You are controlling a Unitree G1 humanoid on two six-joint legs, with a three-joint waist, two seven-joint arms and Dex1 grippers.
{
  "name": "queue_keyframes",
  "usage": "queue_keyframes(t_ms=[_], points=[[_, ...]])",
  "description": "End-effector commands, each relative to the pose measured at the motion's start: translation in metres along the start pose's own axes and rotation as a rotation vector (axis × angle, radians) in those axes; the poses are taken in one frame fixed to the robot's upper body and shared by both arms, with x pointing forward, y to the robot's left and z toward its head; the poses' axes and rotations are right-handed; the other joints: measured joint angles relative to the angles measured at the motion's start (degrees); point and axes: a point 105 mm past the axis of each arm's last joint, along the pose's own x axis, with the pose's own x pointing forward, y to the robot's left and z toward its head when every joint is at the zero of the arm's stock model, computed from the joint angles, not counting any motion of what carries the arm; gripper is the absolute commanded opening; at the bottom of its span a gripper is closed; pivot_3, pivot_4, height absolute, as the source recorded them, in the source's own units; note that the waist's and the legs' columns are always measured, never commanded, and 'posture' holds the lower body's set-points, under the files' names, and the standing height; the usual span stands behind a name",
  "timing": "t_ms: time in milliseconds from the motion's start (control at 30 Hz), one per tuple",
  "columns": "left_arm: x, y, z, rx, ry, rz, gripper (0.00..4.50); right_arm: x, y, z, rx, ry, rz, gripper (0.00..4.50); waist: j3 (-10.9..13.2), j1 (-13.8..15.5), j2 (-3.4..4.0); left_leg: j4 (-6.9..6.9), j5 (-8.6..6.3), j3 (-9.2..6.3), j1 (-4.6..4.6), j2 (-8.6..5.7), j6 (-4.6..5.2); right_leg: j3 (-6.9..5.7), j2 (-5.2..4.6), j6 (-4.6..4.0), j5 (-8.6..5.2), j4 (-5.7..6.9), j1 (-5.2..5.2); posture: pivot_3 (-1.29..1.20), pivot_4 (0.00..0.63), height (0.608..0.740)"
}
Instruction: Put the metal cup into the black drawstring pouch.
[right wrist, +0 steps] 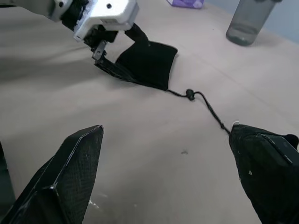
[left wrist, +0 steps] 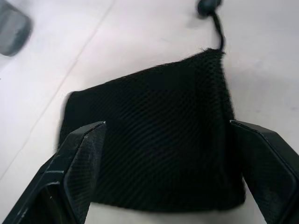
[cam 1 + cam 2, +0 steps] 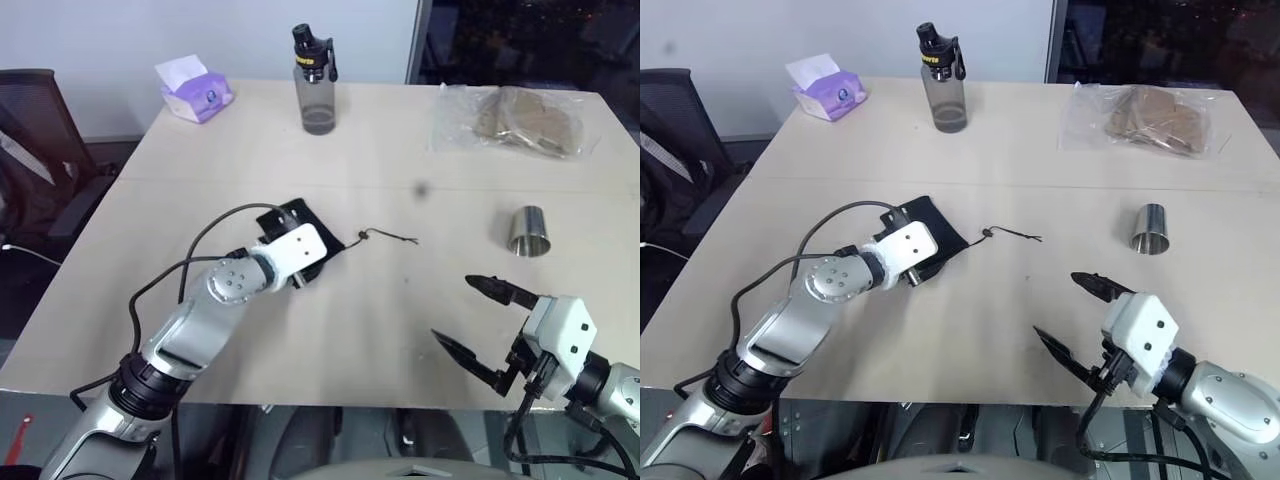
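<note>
Surroundings: beige bench (image 3: 380, 330); grey translucent bottle with black cap (image 3: 314, 82), purple tissue box (image 3: 195, 92) and clear plastic bag of brown contents (image 3: 520, 120) stand well beyond both pincers; nothing lies between cup and pouch.
Pouch: small black cloth drawstring pouch (image 2: 154, 140) lies flat, between the spread fingers of the left pincer (image 2: 168, 163); thin dark cord (image 3: 388, 237) trails toward the right pincer's side.
Cup: small shiny steel tumbler (image 3: 529, 231) lies on its side, just beyond the right pincer (image 3: 470, 315), apart.
Left pincer: released, straddling pouch.
Right pincer: released, empty.
</note>
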Motion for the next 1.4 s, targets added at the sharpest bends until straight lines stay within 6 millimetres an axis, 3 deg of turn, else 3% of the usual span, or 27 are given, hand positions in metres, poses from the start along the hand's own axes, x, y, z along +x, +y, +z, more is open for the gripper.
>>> queue_keyframes(t_ms=[33, 200, 233, 400, 567, 800, 1067, 1267, 1367, 1400], points=[[0.004, 0.002, 0.007, 0.023, -0.014, -0.011, 2.54, 0.000, 0.006, 0.010, -0.042, -0.034, 0.006, 4.50, 0.00, 0.00, -0.01, 0.00, 0.00, -0.02, 0.00, 0.00, 0.00, -0.01, 0.01, 0.00, 0.00, 0.01, 0.00, 0.00, 0.150, 0.740], [0.006, 0.008, 0.007, -0.108, -0.014, -0.076, 0.16, 0.001, 0.002, 0.007, -0.032, -0.015, -0.031, 4.50, 0.00, 0.03, -0.01, 0.03, 0.00, -0.02, -0.01, 0.01, 0.00, -0.02, 0.02, 0.00, 0.00, 0.02, 0.00, 0.00, 0.150, 0.740], [0.006, 0.012, 0.007, -0.199, -0.015, -0.111, 0.02, 0.001, -0.001, 0.005, -0.031, 0.000, -0.059, 4.50, 0.00, 0.03, -0.01, 0.04, 0.00, -0.02, -0.01, 0.01, 0.00, -0.02, 0.02, 0.00, 0.00, 0.02, 0.00, 0.00, 0.150, 0.740], [0.000, 0.034, 0.014, -0.526, -0.043, -0.252, 0.02, 0.008, -0.032, -0.006, 0.040, 0.051, -0.229, 4.50, 0.02, -0.14, -0.04, 0.24, 0.01, -0.07, -0.05, 0.03, 0.01, -0.12, 0.09, 0.01, 0.01, 0.10, 0.02, 0.00, 0.150, 0.740], [-0.016, 0.047, 0.023, -0.674, -0.096, -0.352, 0.02, 0.016, -0.051, -0.008, 0.068, 0.070, -0.287, 4.50, 0.05, -0.31, -0.07, 0.24, 0.01, -0.08, -0.05, 0.02, 0.01, -0.09, 0.10, 0.08, 0.05, 0.12, 0.02, 0.00, 0.150, 0.740], [-0.029, 0.055, 0.027, -0.689, -0.124, -0.377, 0.02, 0.014, -0.070, -0.029, -0.058, 0.213, -0.394, 4.50, 0.07, -0.05, -0.08, 0.21, 0.00, 0.02, -0.08, 0.00, 0.01, -0.10, 0.10, 0.12, 0.20, 0.11, 0.01, 0.00, 0.150, 0.740], [-0.026, 0.055, 0.039, -0.682, -0.146, -0.362, 0.02, 0.000, -0.145, -0.064, -0.103, 0.436, -0.724, 4.50, 0.09, -0.30, -0.12, 0.25, 0.01, 0.14, -0.04, 0.00, 0.02, -0.04, 0.09, -0.11, 0.11, 0.13, 0.01, 0.00, 0.150, 0.740], [-0.025, 0.055, 0.046, -0.682, -0.168, -0.329, 0.02, 0.004, -0.175, -0.069, -0.135, 0.519, -0.797, 4.50, 0.10, -0.30, -0.11, 0.22, 0.01, 0.21, -0.07, -0.01, 0.02, -0.05, 0.11, 0.00, 0.28, 0.15, 0.00, 0.00, 0.150, 0.740], [-0.026, 0.053, 0.049, -0.674, -0.178, -0.321, 0.00, 0.007, -0.187, -0.075, -0.138, 0.544, -0.817, 3.61, 0.10, -0.41, -0.12, 0.22, 0.01, 0.24, -0.08, -0.02, 0.02, -0.04, 0.11, 0.00, 0.28, 0.13, 0.00, 0.00, 0.150, 0.740], [-0.027, 0.052, 0.050, -0.673, -0.179, -0.320, 0.00, 0.007, -0.190, -0.075, -0.152, 0.547, -0.820, 3.10, 0.10, -0.48, -0.12, 0.22, 0.01, 0.24, -0.09, -0.03, 0.02, -0.04, 0.10, 0.00, 0.28, 0.13, 0.00, 0.00, 0.150, 0.740]])
